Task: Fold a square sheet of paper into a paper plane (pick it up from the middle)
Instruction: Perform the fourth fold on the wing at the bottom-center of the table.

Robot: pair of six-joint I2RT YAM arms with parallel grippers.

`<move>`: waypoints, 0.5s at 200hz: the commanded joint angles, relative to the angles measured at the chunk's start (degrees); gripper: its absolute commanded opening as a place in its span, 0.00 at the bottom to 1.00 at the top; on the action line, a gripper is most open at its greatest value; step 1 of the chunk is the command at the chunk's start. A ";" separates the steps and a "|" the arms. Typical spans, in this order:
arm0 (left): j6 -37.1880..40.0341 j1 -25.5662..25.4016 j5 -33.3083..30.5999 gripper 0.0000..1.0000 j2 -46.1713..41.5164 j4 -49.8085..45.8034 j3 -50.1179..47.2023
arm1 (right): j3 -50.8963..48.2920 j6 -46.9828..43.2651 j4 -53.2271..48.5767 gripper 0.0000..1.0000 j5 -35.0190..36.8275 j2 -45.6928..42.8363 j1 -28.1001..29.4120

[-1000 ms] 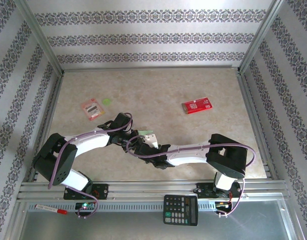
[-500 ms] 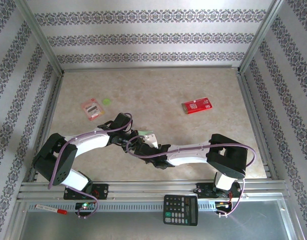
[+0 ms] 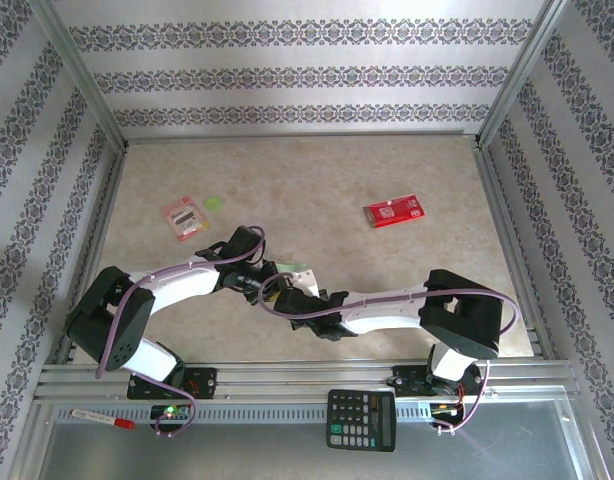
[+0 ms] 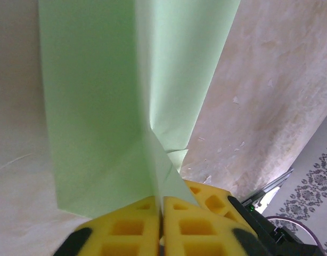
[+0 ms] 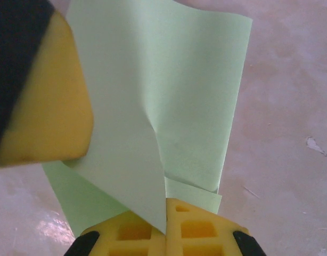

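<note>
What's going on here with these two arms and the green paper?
A light-green square sheet of paper is being folded over the near half of the table. The left gripper is slightly open and the right gripper is pinched shut, each on a raised fold of it, close together. It is creased but not yet a plane. A red packet lies apart, farther back on the right.

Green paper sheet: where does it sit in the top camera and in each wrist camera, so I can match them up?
Top external: the green paper is a small pale patch just below the picture's centre.
Left wrist: it fills the upper left and middle, running down into the left gripper at the bottom edge.
Right wrist: it fills the centre, pinched by the right gripper at the bottom.
Shared landmark: the beige marbled table.
</note>
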 commanded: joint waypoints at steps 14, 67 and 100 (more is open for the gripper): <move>3.09 1.03 -2.25 0.22 -3.68 -3.50 0.99 | -6.49 -4.29 7.60 0.00 -2.73 -4.66 -1.52; 1.98 2.31 -3.58 0.32 -9.55 -2.51 -2.16 | -13.22 -6.57 18.12 0.00 -9.52 -8.69 -4.77; -0.91 0.74 -2.50 0.24 -9.25 3.97 -5.92 | -16.02 -4.22 22.98 0.00 -12.98 -8.87 -6.59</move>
